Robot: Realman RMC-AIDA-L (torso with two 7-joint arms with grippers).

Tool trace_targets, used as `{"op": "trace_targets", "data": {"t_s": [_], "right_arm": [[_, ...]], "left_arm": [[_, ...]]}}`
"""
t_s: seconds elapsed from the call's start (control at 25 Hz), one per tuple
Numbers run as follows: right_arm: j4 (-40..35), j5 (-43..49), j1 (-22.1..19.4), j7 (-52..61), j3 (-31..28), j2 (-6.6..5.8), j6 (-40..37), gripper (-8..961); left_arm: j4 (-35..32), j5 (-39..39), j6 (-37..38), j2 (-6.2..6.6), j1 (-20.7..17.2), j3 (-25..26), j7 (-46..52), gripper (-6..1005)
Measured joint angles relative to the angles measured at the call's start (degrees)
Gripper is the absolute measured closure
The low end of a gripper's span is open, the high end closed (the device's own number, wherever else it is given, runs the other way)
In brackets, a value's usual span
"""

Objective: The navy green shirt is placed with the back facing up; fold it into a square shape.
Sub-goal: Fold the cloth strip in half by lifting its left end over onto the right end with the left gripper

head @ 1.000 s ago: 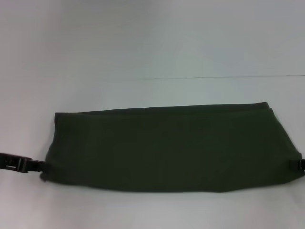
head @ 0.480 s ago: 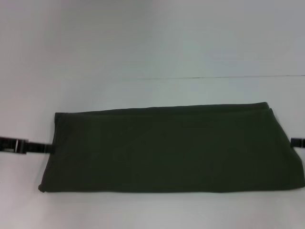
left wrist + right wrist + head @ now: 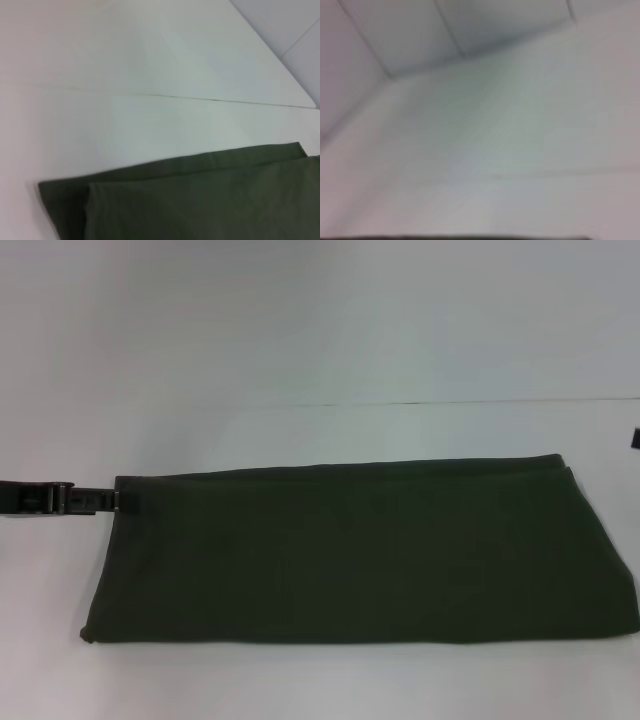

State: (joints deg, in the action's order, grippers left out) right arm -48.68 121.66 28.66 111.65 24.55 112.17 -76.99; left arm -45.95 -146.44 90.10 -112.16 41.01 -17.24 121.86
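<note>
Sliding up from mid-edge, the left gripper (image 3: pixel 105 500) now hovers over the navy green shirt's (image 3: pixel 360 550) far-left corner; can't tell its fingers. Right gripper (image 3: pixel 636 438) backed off past the shirt's right end, grip unclear. Shirt lies flat, long axis running left-right.

You can't tell from the head view whether the left gripper (image 3: pixel 100 499), at the far left corner of the navy green shirt (image 3: pixel 350 550), is open or closed; its arm runs off the frame's edge. The right gripper (image 3: pixel 635 438) shows only as a dark sliver at the right border. The shirt's right end is cropped there too, and the right wrist view is blurred
</note>
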Motion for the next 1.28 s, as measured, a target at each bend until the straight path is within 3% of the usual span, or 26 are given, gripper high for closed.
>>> {"op": "trace_targets", "data": {"t_s": [0.12, 0.32, 0.6, 0.8, 1.28], "right_arm": [[1.6, -6.1, -1.2, -6.5, 0.0, -0.26, -4.0, 42], [5.3, -10.6, -2.2, -14.1, -0.1, -1.44, -9.4, 22], [8.7, -10.4, -2.6, -18.7, 0.2, -2.72, -10.5, 22], [9.2, -10.4, -2.9, -20.5, 0.4, -3.64, -11.8, 22], [9.9, -10.1, -3.1, -23.0, 0.7, -3.84, -14.2, 22]], "left_arm": [[-0.2, -0.5, 0.9, 0.01, -0.1, -0.6, 2.8, 107], [-1.6, -4.4, 2.8, 0.06, -0.8, -0.5, 8.5, 109], [-1.5, -6.8, 3.5, -0.19, -2.0, -0.1, 18.2, 111], [0.2, -7.1, 4.5, -0.13, -2.7, 3.6, 23.0, 112], [3.4, -7.6, 2.1, -1.09, -5.4, 5.6, 25.1, 115]]}}
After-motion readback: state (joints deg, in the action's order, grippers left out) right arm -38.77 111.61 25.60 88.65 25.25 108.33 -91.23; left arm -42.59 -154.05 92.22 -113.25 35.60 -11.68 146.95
